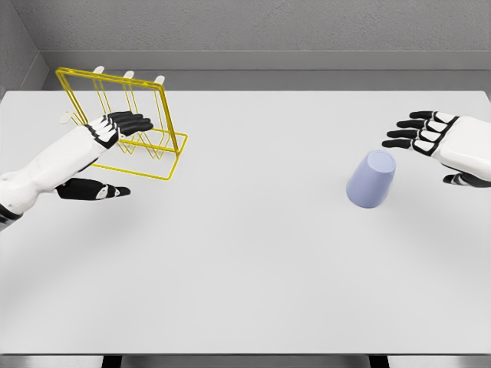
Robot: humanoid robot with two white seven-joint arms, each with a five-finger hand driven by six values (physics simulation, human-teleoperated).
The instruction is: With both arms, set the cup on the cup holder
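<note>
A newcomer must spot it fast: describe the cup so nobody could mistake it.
On the white table, look to the right half, just ahead of the open right hand. The cup sits there alone, pale lavender-blue and solid, unlike the yellow wire cup holder far left by the left hand.

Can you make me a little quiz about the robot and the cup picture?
1. True or false: the purple cup is already hanging on the yellow cup holder.
2. Which hand is nearer the cup? A) left hand B) right hand
3. Fill in: the cup holder stands on the white table at the far ____ side of the picture.

Key:
1. False. The cup sits on the table, far from the holder.
2. B. The right hand is open just beside the cup, not touching it; the left hand is open in front of the holder.
3. Left.
</note>
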